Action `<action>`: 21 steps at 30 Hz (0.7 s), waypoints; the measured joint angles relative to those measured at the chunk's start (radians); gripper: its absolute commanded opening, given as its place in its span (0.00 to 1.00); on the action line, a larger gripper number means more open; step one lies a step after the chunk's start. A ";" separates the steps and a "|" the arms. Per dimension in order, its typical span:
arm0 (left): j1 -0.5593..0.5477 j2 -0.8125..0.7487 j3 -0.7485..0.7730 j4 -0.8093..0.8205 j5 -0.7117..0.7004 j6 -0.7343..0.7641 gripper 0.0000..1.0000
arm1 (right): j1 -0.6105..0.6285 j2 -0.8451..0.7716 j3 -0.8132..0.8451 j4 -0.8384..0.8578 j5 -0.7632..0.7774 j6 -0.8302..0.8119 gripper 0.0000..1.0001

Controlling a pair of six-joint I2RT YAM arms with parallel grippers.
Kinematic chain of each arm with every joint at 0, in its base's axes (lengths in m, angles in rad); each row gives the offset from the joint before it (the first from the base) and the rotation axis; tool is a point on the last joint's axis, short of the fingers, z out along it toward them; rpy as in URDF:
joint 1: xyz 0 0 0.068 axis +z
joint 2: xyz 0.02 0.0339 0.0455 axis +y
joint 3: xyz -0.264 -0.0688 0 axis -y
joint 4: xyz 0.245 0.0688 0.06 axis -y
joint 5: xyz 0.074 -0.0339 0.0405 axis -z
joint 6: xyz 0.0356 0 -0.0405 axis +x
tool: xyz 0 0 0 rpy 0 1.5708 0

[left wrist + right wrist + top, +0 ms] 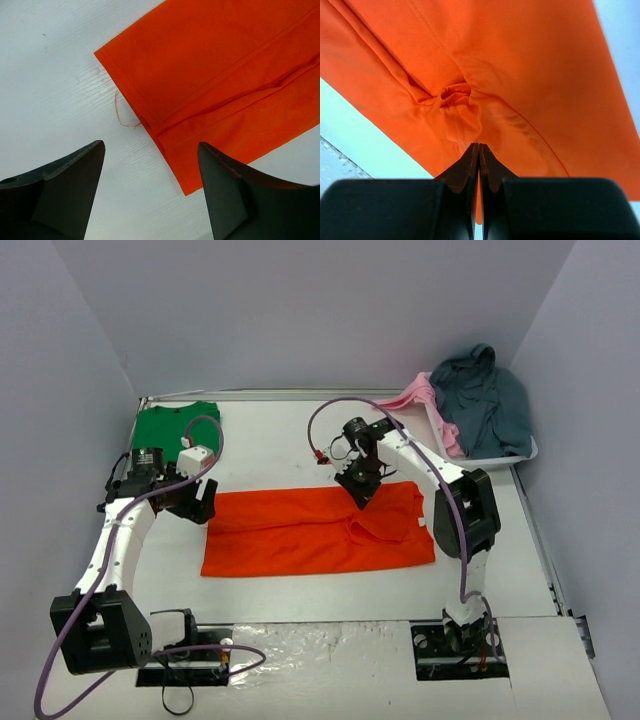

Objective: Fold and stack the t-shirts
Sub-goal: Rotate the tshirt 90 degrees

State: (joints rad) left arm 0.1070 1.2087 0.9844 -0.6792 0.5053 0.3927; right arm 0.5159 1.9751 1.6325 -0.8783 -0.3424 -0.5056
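The orange t-shirt (310, 530) lies flat across the middle of the table, partly folded, with a doubled flap at its right end. My right gripper (358, 488) is at its far edge, shut and empty above the orange cloth (520, 60); the wrist view shows the fingertips (475, 152) pressed together above the wrinkled fabric. My left gripper (200, 503) is open and empty over the shirt's left end; its wrist view shows the shirt's corner (225, 75) and bare table between the jaws. The green t-shirt (175, 425) lies folded at the back left.
A white tray (500, 458) at the back right holds a pink cloth (425, 395) and a heaped grey-blue garment (490, 400). Grey walls close in the back and sides. A loose orange thread (120, 117) lies by the shirt's corner.
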 measured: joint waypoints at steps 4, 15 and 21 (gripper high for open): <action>0.000 0.000 0.000 0.000 0.000 0.000 0.73 | 0.006 0.035 -0.032 0.027 -0.010 0.000 0.00; 0.000 0.001 0.000 0.000 0.003 0.002 0.74 | 0.042 0.099 -0.155 0.079 -0.018 0.001 0.00; 0.000 0.001 0.000 -0.001 0.004 0.008 0.74 | 0.042 0.096 -0.157 0.077 -0.021 0.005 0.00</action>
State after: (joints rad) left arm 0.1070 1.2098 0.9840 -0.6804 0.5091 0.4011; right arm 0.5575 2.0708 1.4754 -0.8009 -0.3634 -0.5011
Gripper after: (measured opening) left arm 0.736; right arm 0.002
